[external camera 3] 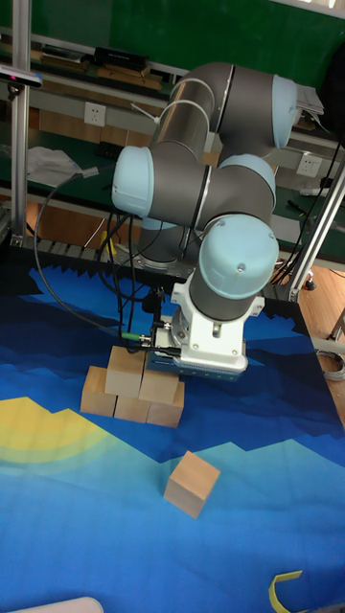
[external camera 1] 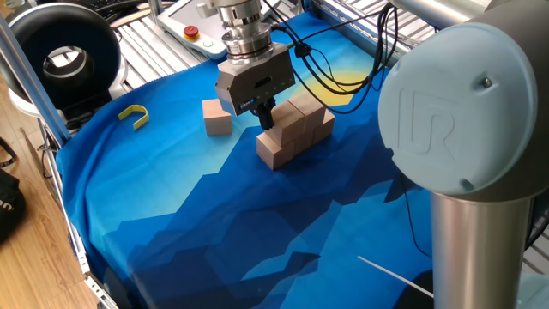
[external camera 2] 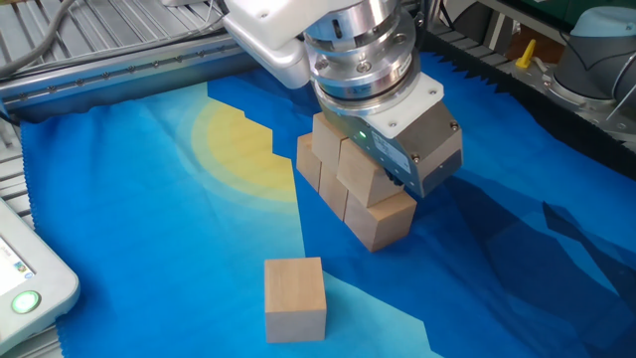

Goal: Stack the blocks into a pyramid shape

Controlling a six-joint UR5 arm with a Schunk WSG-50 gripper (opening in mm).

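Blocks [external camera 2: 350, 189] sit stacked mid-frame, two tiers on a three-block base, the gripper [external camera 1: 267, 116] low over the second tier with its opening hidden, so placing seems in hand; next, fetch the loose block [external camera 2: 295, 298] at lower centre for the top.

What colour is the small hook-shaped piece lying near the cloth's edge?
Yellow. The hook-shaped piece shows best in one fixed view, apart from the blocks.
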